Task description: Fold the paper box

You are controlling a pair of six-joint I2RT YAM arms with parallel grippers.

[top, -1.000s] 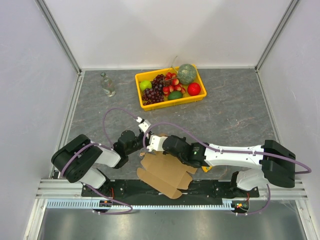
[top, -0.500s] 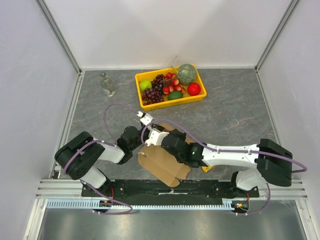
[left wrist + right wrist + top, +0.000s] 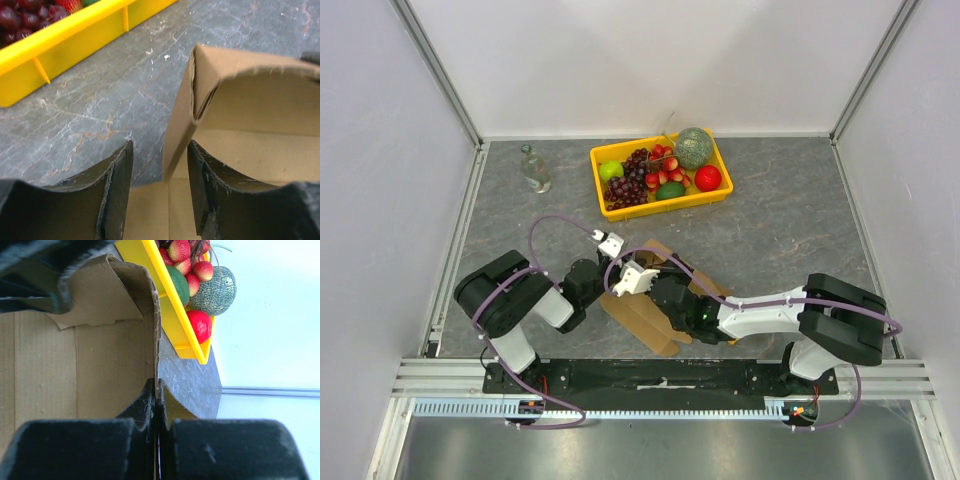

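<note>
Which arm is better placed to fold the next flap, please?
Probably the left: the left gripper stands open astride the box's raised wall, while the right gripper is shut on it.

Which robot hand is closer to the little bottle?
Left. The left gripper is at the box edge facing the bottle; the right gripper pinches the box farther away.

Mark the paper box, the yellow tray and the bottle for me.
paper box (image 3: 642, 325): top view, flat lower panel.
yellow tray (image 3: 665, 205): top view, near wall.
bottle (image 3: 533, 170): top view, its body.
</note>
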